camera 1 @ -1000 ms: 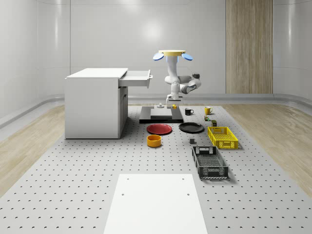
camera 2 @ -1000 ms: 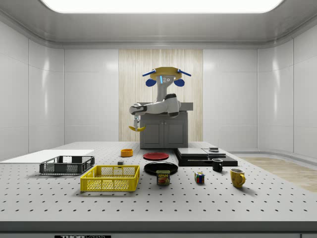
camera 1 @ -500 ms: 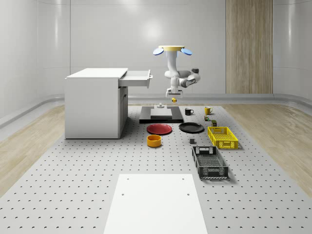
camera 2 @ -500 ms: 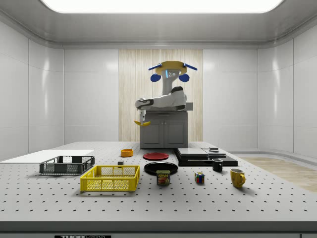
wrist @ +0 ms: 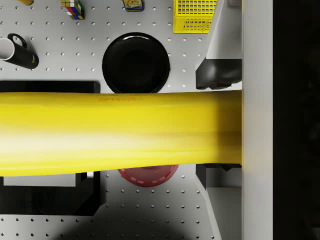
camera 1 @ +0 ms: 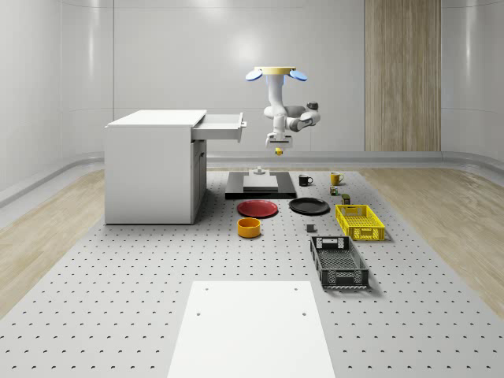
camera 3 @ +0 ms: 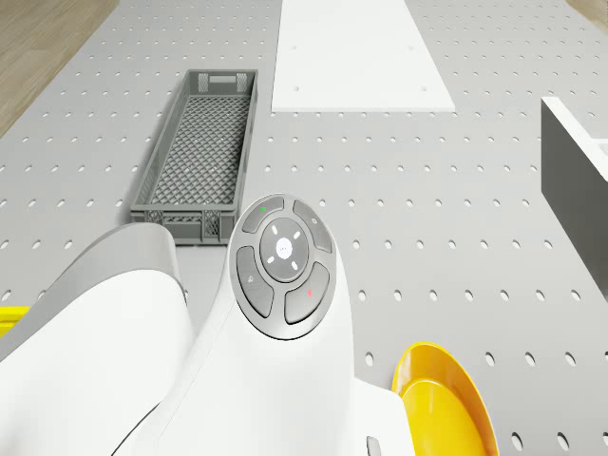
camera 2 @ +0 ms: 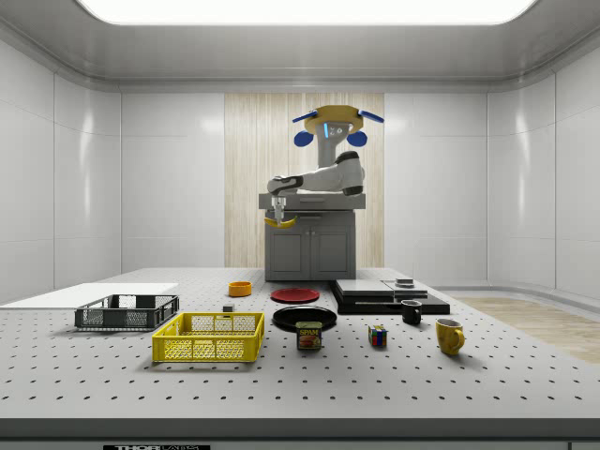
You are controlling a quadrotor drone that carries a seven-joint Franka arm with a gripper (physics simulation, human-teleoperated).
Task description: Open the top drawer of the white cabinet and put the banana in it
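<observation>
The gripper is clamped on the banana, which hangs crosswise under the fingers; in the wrist view the banana runs as a thick yellow bar with a finger pressed at its edge. In the side view the gripper and banana are in the air in front of the cabinet, about level with its top.

The cabinet has its top drawer pulled out, and the banana hangs just beyond the drawer's front, slightly lower than it, apart from it. The arm folds back from the gripper up to the drone, which hovers higher than the cabinet, off its drawer side, over the black slab on the table.

Nearer the whole-scene camera than the slab lie a red plate, a black plate, an orange bowl, a yellow basket and a grey crate.
</observation>
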